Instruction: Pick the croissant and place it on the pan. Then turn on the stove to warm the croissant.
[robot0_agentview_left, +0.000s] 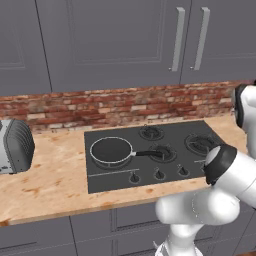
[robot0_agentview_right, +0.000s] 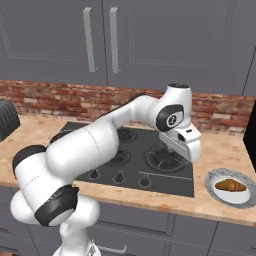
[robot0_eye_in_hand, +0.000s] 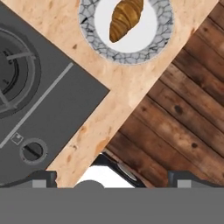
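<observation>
Barely started here: I'm hovering the spread pincer (robot0_eye_in_hand: 112, 181) near the golden-brown oblong croissant (robot0_eye_in_hand: 125, 18), sitting on its speckled round plate (robot0_eye_in_hand: 131, 54); the dark silvery-rimmed frying pan (robot0_agentview_left: 111, 151) is waiting empty.

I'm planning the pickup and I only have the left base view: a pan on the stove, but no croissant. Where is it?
Observer: The croissant lies on a speckled-rim plate on the counter, right of the stove.
Operator: Is the claw holding anything?
Observer: No. The claw is open, with nothing between its tips.
Operator: Is it over the croissant?
Observer: No. The hand view looks down on the counter's front edge beside the stove's corner, and the plate sits near the top of that view.
</observation>
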